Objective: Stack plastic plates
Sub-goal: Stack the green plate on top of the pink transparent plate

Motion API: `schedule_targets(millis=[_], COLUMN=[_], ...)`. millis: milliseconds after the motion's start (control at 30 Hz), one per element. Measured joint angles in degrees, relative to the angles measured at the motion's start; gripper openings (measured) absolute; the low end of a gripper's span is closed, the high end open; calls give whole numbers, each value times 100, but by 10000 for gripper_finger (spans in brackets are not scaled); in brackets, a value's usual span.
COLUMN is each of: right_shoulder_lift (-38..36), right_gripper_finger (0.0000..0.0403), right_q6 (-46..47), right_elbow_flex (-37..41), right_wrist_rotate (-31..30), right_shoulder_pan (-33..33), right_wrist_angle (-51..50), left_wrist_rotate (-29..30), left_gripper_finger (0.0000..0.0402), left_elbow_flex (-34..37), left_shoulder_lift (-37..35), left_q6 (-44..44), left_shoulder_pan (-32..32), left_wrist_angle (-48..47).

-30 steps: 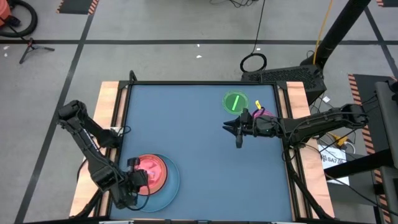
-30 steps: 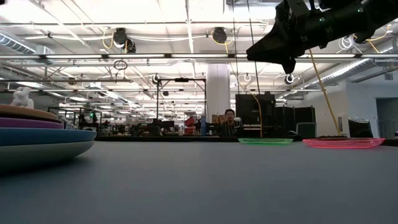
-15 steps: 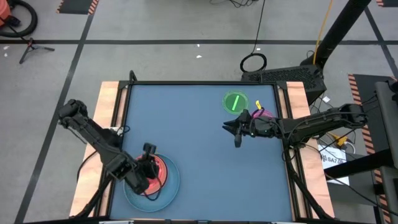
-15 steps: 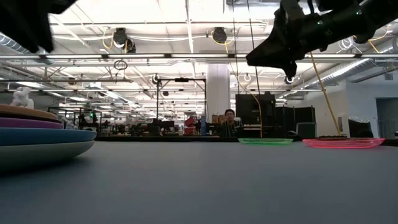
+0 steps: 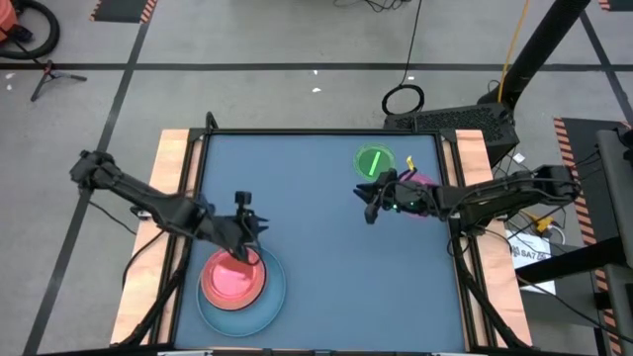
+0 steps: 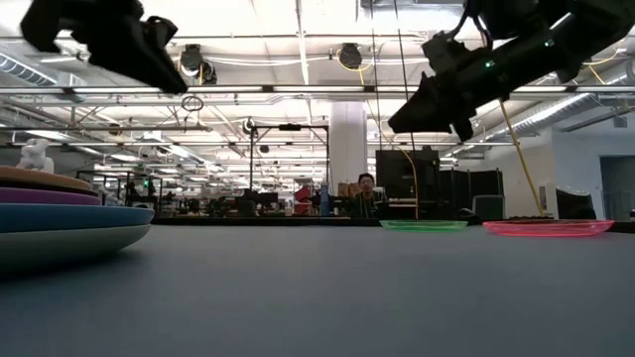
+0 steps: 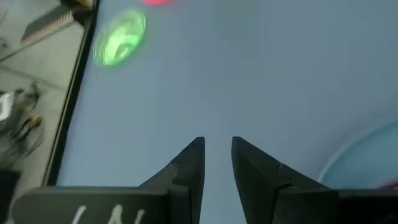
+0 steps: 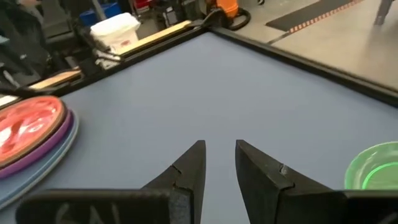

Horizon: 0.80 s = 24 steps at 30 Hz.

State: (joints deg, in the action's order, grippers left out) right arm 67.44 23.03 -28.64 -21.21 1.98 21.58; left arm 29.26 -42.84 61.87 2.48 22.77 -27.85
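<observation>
Left gripper (image 5: pixel 247 223) now lifted clear of the stacked round plastic plates (image 5: pixel 237 282), jaws slightly parted, empty, stack just in front. Right gripper (image 5: pixel 370 201) likewise empty, nudged toward small translucent green plate (image 5: pixel 373 162) just beyond. Likely next pick.

No text, label, brand, number or sign can be read in any view, except "SA7" on a white label. Pale marks on the housing behind the left tool (image 7: pixel 217 155) and behind the right tool (image 8: pixel 219 158) are cut off at the edge of their wrist views and cannot be made out. A white label (image 5: pixel 531 253) on the floor, beyond the counter (image 5: pixel 316 227) edge behind the right tool, carries dark print mostly too small to read.
</observation>
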Motion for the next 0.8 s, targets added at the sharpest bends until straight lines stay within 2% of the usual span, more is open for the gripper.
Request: schedule_targets(millis=[133,267,433,633,800], right_shoulder_lift=[0,0,0,14,183], right_gripper_finger=[82,82,82,82,82], right_q6=[-125,-165,-151,-26,-392], right_elbow_flex=[-90,-385,-725,-743,-741], right_wrist_rotate=[16,26,-90,-295,-595], right_shoulder_pan=[115,88,55,56,106], right_wrist_angle=[53,-196,-1057,-1845,-1916], left_wrist_rotate=[-541,-571,-574,-578,-586], left_gripper_finger=[88,88,88,87,87], left_elbow_flex=[196,224,227,227,227], left_shoulder_lift=[-296,-432,-529,-546,-552], left_q6=[358,453,616,588,786], left_shoulder_pan=[-297,-475,-678,-839,-1018], left_wrist_angle=[430,449,407,306,307])
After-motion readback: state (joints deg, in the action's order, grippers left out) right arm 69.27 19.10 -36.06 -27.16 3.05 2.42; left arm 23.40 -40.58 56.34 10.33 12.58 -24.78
